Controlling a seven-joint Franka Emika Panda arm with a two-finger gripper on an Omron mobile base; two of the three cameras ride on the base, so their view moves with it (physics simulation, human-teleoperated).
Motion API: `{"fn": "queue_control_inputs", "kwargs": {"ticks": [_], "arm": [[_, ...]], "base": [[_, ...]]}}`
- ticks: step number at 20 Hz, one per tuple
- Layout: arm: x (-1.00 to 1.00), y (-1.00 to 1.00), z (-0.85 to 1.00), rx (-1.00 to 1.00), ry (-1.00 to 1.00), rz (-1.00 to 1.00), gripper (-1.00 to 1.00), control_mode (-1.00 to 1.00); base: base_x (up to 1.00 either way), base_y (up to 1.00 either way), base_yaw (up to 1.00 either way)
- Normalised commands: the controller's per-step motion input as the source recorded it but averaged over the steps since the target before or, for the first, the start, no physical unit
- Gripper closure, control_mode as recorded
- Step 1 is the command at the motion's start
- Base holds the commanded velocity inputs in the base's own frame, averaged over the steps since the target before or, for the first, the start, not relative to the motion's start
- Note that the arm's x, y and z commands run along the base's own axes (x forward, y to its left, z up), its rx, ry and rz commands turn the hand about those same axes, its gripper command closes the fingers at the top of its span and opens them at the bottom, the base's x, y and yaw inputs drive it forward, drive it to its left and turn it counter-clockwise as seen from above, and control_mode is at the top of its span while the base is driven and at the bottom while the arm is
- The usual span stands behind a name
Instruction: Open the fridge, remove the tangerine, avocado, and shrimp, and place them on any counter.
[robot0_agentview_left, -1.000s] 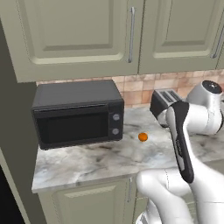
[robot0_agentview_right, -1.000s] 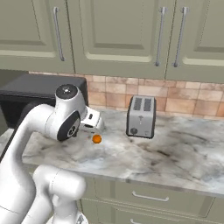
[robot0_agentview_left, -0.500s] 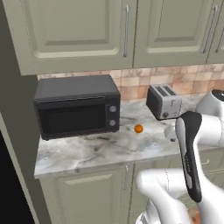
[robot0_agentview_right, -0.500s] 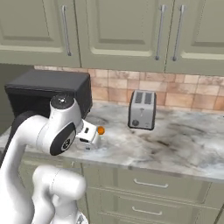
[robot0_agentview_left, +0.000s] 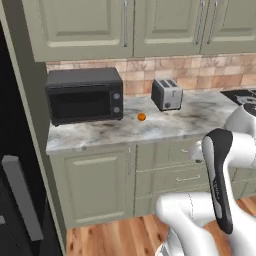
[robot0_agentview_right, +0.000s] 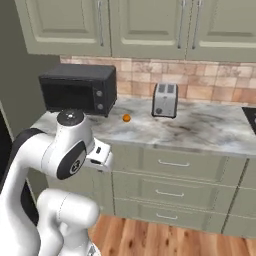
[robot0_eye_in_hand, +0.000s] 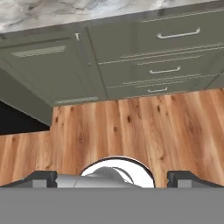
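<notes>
Base backed off from the counter (robot0_agentview_left: 165, 131) since the earlier frame; cabinets and wood floor (robot0_eye_in_hand: 131, 131) came into view. Tangerine (robot0_agentview_left: 141, 117) sat on the counter between microwave (robot0_agentview_left: 84, 95) and toaster (robot0_agentview_left: 166, 93). Fridge (robot0_agentview_left: 20, 200) edge showed at left. Gripper (robot0_eye_in_hand: 113, 178) pointed at the floor, fingers spread wide, holding nothing.

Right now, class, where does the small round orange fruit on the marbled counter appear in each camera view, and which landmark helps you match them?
Left base view: small round orange fruit just above centre, on the marbled counter.
Right base view: fruit at upper centre-left.
Hand view: counter edge at the top; no fruit there.
Shared landmark: silver toaster, right of the fruit.
</notes>
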Motion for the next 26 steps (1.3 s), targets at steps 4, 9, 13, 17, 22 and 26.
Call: {"fn": "queue_control_inputs", "kwargs": {"ticks": [4, 9, 13, 17, 22, 26], "arm": [[0.00, 0.00, 0.00, 0.00, 0.00, 0.00, -1.00, 1.00], [0.00, 0.00, 0.00, 0.00, 0.00, 0.00, -1.00, 1.00], [0.00, 0.00, 0.00, 0.00, 0.00, 0.00, -1.00, 1.00], [0.00, 0.00, 0.00, 0.00, 0.00, 0.00, -1.00, 1.00], [0.00, 0.00, 0.00, 0.00, 0.00, 0.00, -1.00, 1.00], [0.00, 0.00, 0.00, 0.00, 0.00, 0.00, -1.00, 1.00]], "base": [[-1.00, 0.23, 0.00], [-1.00, 0.90, -0.02], [-0.98, 1.00, -0.09], [-0.64, 1.00, -0.10], [-0.16, 1.00, -0.05], [0.01, 1.00, -0.03]]}}
